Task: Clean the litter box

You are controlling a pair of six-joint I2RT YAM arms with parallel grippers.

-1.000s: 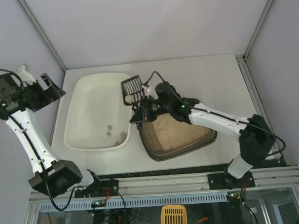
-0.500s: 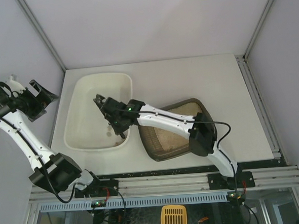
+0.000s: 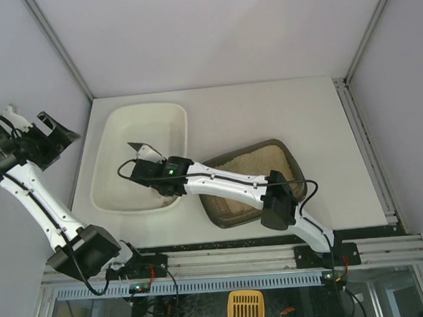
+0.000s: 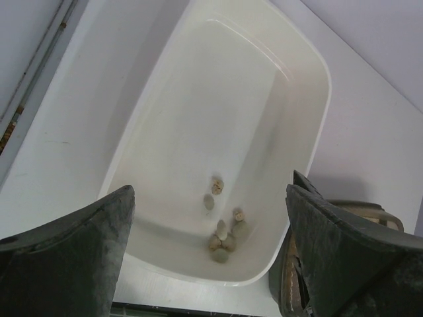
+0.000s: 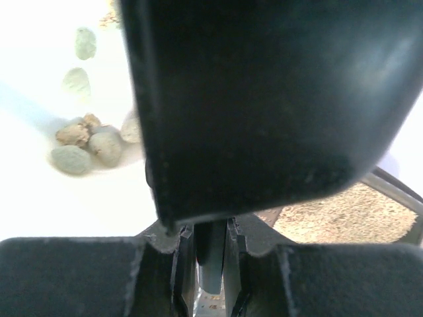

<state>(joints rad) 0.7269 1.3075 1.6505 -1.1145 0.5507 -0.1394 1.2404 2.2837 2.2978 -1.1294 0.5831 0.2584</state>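
The litter box (image 3: 216, 212), a dark tray of beige litter, sits right of the middle of the table. Its litter shows at the right of the right wrist view (image 5: 337, 211) and its rim shows in the left wrist view (image 4: 344, 210). My right gripper (image 3: 150, 171) reaches left over the white tray (image 3: 116, 121) and is shut on the handle of a black scoop (image 3: 140, 150). In the right wrist view the scoop (image 5: 264, 99) fills most of the frame above the right gripper (image 5: 211, 257). My left gripper (image 3: 50, 129) is open and empty, high off the table's left edge.
Several grey-brown clumps (image 4: 221, 238) lie in the near end of the white tray (image 4: 198, 79), also in the right wrist view (image 5: 82, 142). The right arm's forearm (image 3: 227, 180) lies across the litter box. Grey walls close in the table.
My right arm has turned and come lower over the white tray, carrying the scoop. My left gripper has drawn a little further left.
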